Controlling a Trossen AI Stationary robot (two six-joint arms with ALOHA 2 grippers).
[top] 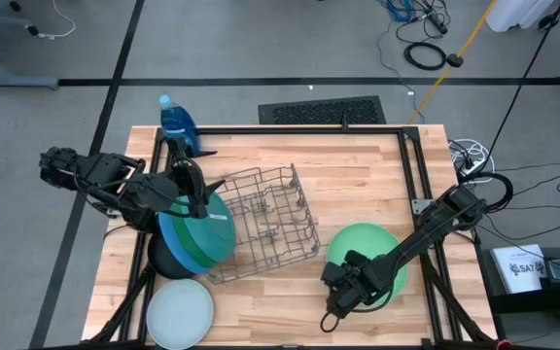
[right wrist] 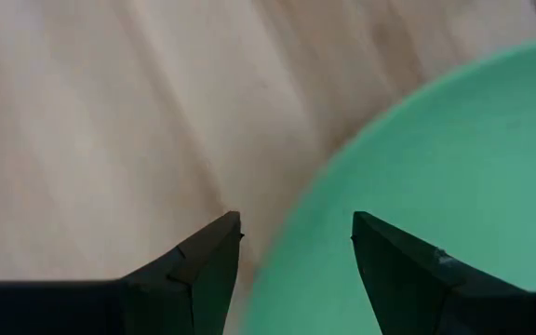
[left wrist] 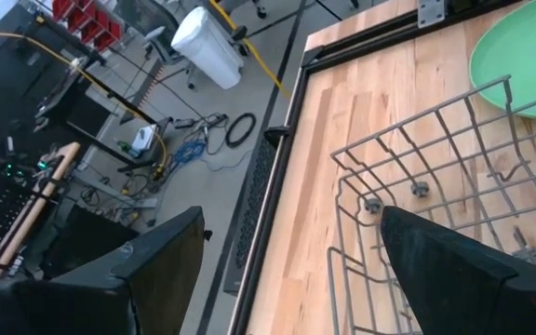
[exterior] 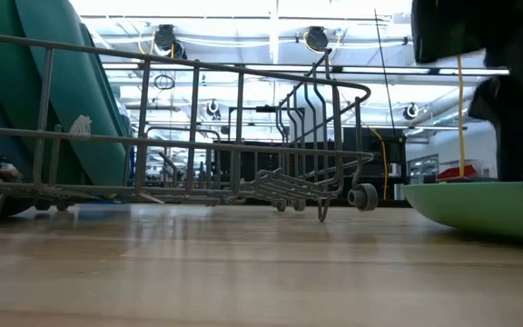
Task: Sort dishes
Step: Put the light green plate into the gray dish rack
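Blue plate (top: 170, 236) and dark green plate (top: 207, 228) lean stacked; light green plate (top: 363, 245) and pale plate (top: 179, 313) lie flat

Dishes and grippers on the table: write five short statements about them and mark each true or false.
1. The light green plate lies flat on the table right of the wire rack. True.
2. The right gripper is shut. False: its fingers stand open over the light green plate's rim.
3. The pale plate sits in the rack. False: it lies on the table near the front edge.
4. The left gripper is open. True.
5. The soap bottle stands at the table's back left. True.
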